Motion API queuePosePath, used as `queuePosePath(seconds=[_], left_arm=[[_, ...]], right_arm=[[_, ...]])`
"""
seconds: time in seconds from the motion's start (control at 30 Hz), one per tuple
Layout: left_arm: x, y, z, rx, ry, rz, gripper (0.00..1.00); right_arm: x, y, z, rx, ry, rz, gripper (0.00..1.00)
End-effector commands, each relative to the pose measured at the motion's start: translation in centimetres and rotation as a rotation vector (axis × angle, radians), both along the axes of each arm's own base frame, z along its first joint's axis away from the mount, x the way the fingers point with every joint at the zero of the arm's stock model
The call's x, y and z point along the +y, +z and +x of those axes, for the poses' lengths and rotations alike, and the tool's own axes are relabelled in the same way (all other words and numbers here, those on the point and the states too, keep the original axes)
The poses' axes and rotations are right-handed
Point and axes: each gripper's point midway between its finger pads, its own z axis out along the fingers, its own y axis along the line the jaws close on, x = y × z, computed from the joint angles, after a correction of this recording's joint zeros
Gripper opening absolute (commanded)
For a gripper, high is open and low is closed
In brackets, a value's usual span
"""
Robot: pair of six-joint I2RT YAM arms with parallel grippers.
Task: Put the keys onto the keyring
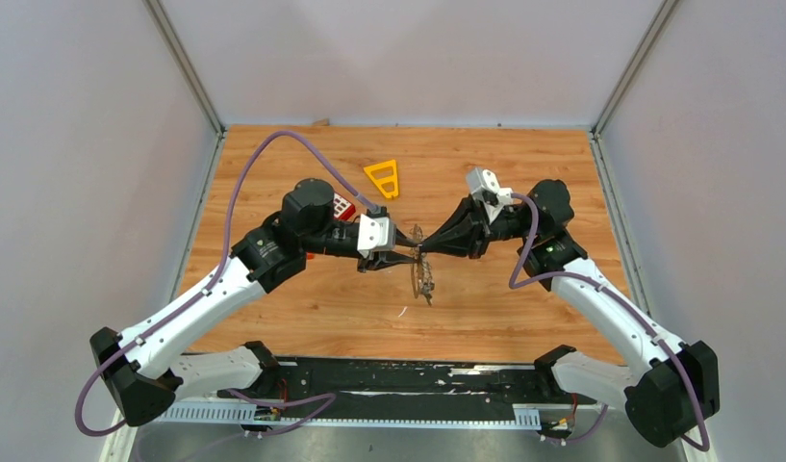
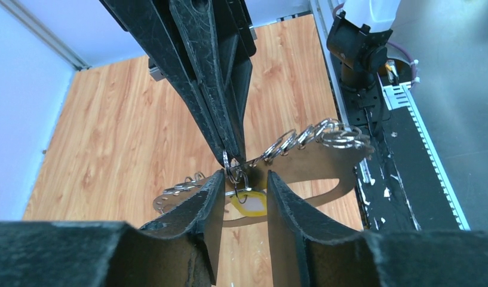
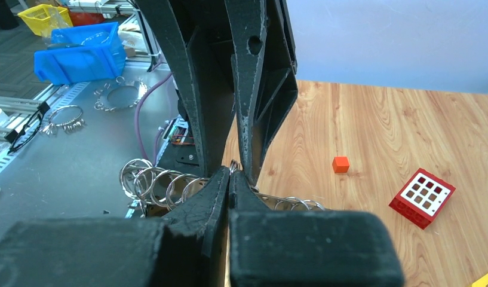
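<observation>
Right claw [image 3: 230, 176] of mine clamps a split ring [image 2: 232, 162] at the keyring [image 2: 316, 167], left claw [image 2: 245, 186] apart; if I twist, it slips free.

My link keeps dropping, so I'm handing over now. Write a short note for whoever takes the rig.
Right tool: shut on a small ring by the keyring.
Left tool: fingers either side of that spot; grip unclear.
Yellow-tagged key sits between the left fingers; threaded or not, cannot tell.
Done: several split rings hang on the keyring. Left: check this key is on, then release.
</observation>
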Motion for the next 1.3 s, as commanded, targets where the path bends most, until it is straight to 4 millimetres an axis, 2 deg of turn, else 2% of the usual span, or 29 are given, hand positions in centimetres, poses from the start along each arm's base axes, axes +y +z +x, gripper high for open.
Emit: queuePosePath(seconds=[0.0,0.17,0.4,0.63,0.8,0.87,0.97,1.07,1.27], left_arm=[[-0.1,0.8,-0.2,0.001,-0.018,-0.033,0.37],[-0.3,0.4,-0.2,0.017,-0.027,-0.027,0.29],[-0.6,0.1,0.0,0.033,-0.026,-0.021,0.26],[-0.9,0.0,0.1,0.057,-0.03,-0.018,0.18],[-1.0,0.0,0.2,0.062,-0.026,-0.018,0.09],[-0.9,0.0,0.2,0.064,-0.021,-0.015,0.01],[-0.6,0.0,0.5,0.057,0.002,-0.002,0.0],[0.0,-0.4,1.5,0.064,0.079,0.043,0.0],[1.7,-2.2,3.4,0.09,0.21,0.221,0.0]], right_arm=[[-0.1,0.5,-0.1,-0.046,0.008,0.021,0.0],[-0.1,0.4,0.0,-0.045,0.005,0.019,0.0],[-0.1,0.3,0.0,-0.044,0.003,0.017,0.0],[-0.1,0.0,0.1,-0.045,0.001,0.014,0.0],[0.0,-0.3,0.2,-0.047,-0.004,0.007,0.0],[-0.1,-0.4,0.3,-0.055,-0.009,0.004,0.0],[-0.2,-0.8,0.5,-0.069,-0.029,-0.01,0.0],[-0.3,-1.5,1.3,-0.101,-0.076,-0.039,0.05],[-0.6,-2.7,2.2,-0.154,-0.135,-0.085,0.24]])
